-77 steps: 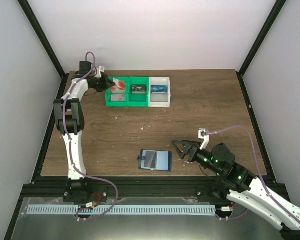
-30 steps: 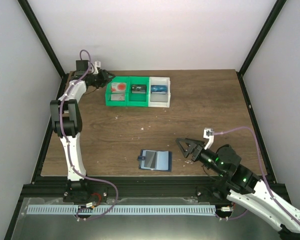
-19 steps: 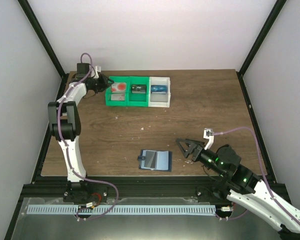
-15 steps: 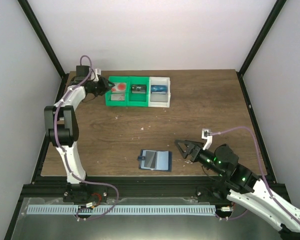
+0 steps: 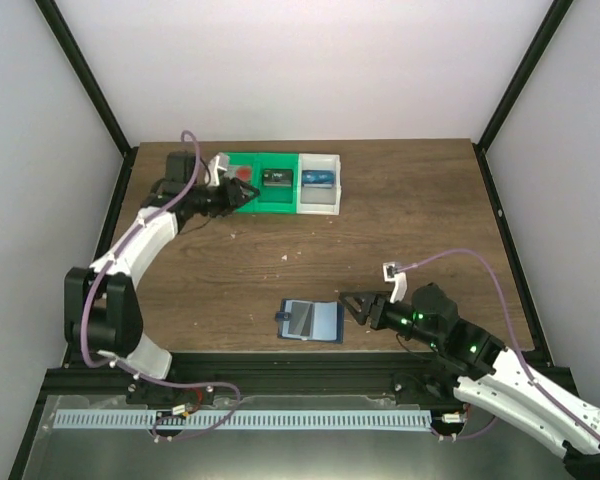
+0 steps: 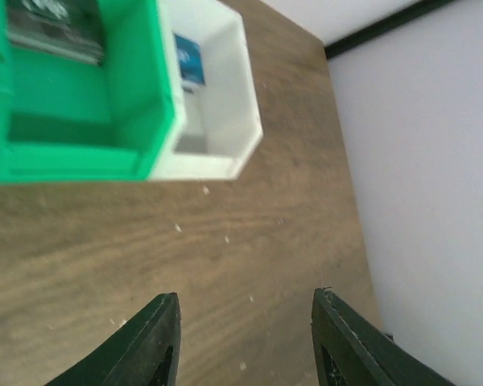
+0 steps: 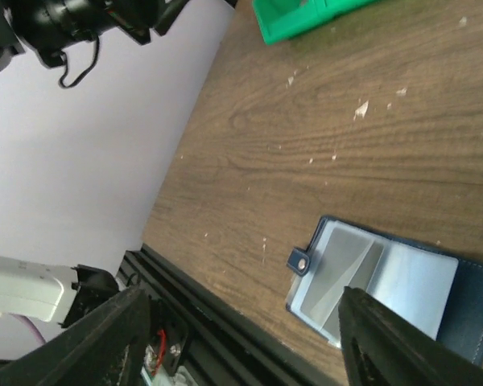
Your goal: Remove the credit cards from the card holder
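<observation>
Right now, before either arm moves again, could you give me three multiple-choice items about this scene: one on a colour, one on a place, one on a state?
1. The card-sized item in the white bin is: A red; B blue; C yellow.
2. The card holder lies: A on the table, just left of the right gripper; B in the white bin; C at the table's far right corner.
3. The card holder is: A folded shut; B standing on its edge; C open flat, pockets up.

Answers: 1 B, its blue face shows from above. 2 A, it rests on bare wood beside that gripper. 3 C, both pale inner pockets show.
</observation>
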Controlling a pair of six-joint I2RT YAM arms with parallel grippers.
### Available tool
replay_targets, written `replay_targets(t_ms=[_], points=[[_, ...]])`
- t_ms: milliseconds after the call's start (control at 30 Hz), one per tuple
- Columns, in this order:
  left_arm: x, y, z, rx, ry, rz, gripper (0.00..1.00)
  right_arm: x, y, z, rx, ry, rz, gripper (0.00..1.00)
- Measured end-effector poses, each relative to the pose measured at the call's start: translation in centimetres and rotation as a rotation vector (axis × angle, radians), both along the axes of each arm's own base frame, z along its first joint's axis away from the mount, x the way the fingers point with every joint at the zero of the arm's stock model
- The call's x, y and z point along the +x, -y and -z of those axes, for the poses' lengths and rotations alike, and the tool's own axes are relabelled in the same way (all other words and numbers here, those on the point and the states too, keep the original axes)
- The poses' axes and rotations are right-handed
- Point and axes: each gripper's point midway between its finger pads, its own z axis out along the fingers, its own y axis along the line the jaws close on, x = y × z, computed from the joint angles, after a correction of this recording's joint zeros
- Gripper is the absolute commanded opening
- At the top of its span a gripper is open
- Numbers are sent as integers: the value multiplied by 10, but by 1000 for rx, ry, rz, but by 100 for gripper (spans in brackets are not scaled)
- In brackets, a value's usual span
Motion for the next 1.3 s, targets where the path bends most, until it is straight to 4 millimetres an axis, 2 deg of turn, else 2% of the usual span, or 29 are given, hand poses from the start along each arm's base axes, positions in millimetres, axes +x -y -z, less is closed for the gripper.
replay_targets(t_ms=[100,133,300,467,600,833,1033,1200,1300], points=[[-34,17,-4,-3,12,61,47,-2,-7,12,-26,-37,-32,44],[-45,21,-5,-5,19,78,47,-3,-9,18,-36,-53,-42,41],[-103,36,-2,-13,38,163,46,-6,-17,52,-86,-154,-69,37],[-154,50,21,-33,0,229,46,-3,-25,72,-114,-239,-70,33],[-186,64,41,-60,-37,280,46,-1,-33,87,-142,-295,-74,32],[-224,83,85,-81,-140,334,44,-6,-49,115,-208,-367,-106,32],[-247,92,118,-87,-207,360,45,-7,-60,133,-242,-398,-123,30],[-252,90,142,-93,-265,336,45,-5,-75,132,-249,-397,-142,29],[-254,88,150,-89,-275,325,45,-1,-83,128,-240,-387,-149,29]])
